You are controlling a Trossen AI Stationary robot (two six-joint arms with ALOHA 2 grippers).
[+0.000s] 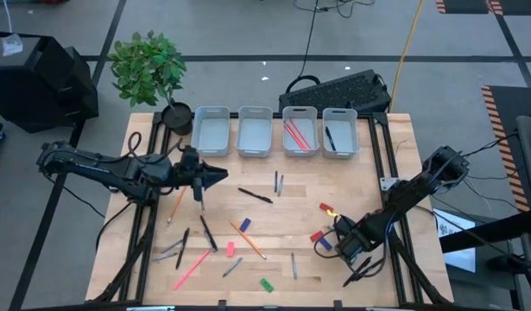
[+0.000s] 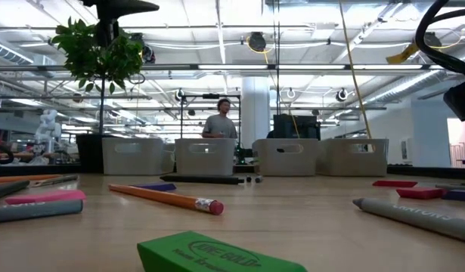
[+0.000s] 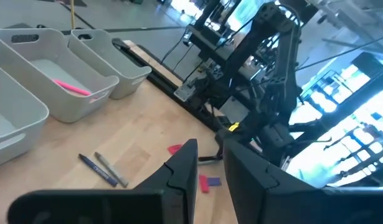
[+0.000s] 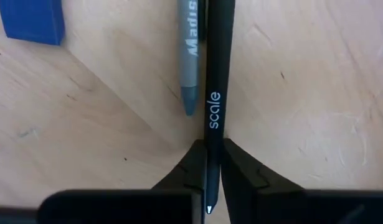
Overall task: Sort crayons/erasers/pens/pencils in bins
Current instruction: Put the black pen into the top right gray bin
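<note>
1. Seen from above, the left arm reaches in from the table's left edge, stretched level toward the middle, its left gripper (image 1: 215, 175) hanging above the wood in front of the four bins (image 1: 212, 130). Fingers nearly together, nothing between them. The right arm folds down from the right edge; the right gripper (image 1: 362, 269) sits low at the near right corner, over a black pen (image 1: 365, 267). Erasers lie scattered: blue (image 1: 244, 225), pink (image 1: 230, 250), green (image 1: 266, 284), red (image 1: 325, 207).
2. At table height, the green eraser (image 2: 217, 255) lies nearest, an orange pencil (image 2: 165, 198) behind it, the bins (image 2: 206, 156) in a row at the far edge. A person (image 2: 221, 122) stands beyond. Neither gripper shows clearly.
3. Left wrist view: the fingers (image 3: 185, 171) stand almost closed and empty, well above the table; the right arm (image 3: 269, 81) rises beyond.
4. Right wrist view: the fingers (image 4: 191, 163) are clenched on the black pen (image 4: 217, 74), which lies on the wood beside a grey crayon (image 4: 189, 56); a blue eraser (image 4: 34, 22) lies near.
</note>
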